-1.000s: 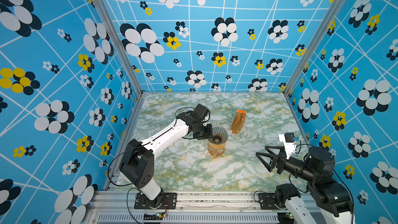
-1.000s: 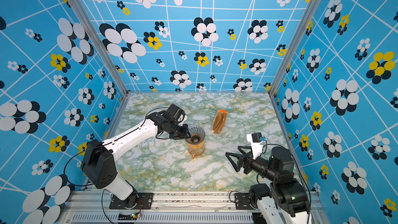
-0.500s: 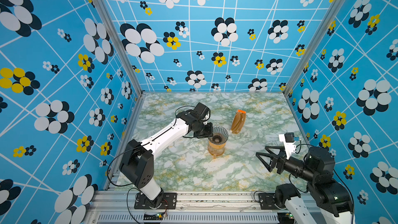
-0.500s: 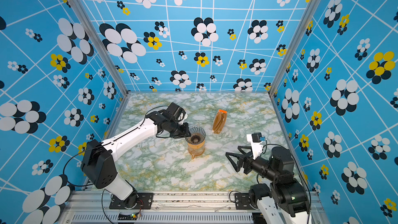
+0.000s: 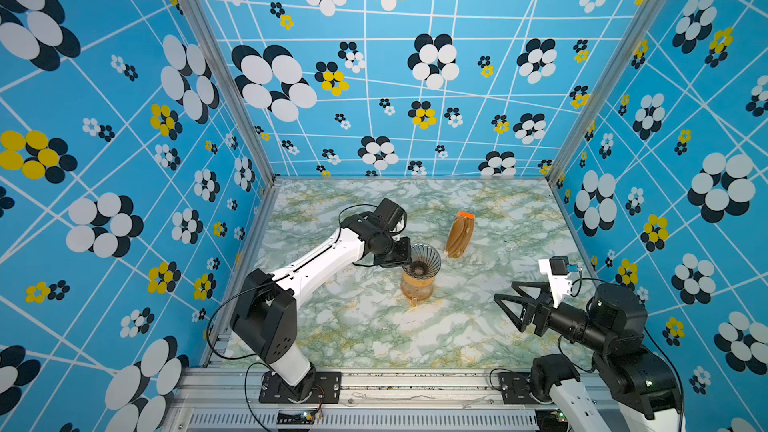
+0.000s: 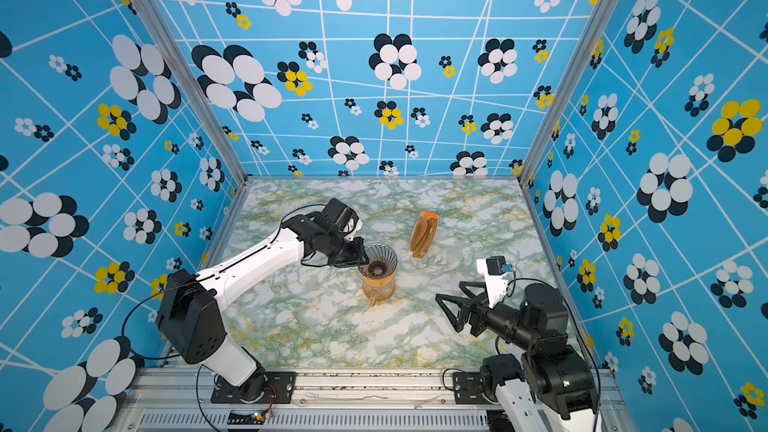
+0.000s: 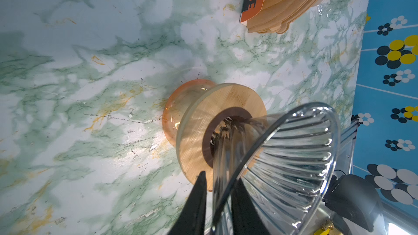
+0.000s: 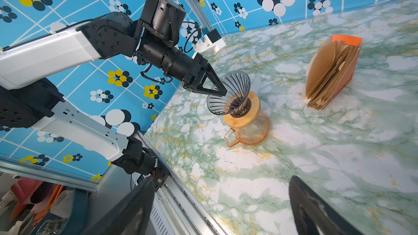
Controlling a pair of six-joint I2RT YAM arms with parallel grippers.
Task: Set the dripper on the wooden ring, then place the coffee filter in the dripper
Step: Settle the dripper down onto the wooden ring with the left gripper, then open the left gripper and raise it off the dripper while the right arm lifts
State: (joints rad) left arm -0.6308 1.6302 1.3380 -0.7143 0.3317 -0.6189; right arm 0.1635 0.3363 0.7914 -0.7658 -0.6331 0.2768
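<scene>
Scanning the marble bench (image 5: 374, 338), I see my right hand (image 5: 505, 290) hanging released near the front, the filter stack (image 5: 459, 234) upright behind the amber carafe (image 5: 417, 289), and my left hand (image 8: 222, 92) pinching the rim of the dripper (image 8: 235, 87), which sits tilted in the carafe's wooden ring (image 8: 254, 107).

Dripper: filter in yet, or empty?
Empty. Dripper shows bare clear ribs down to its hole; no paper inside in either wrist view.
</scene>
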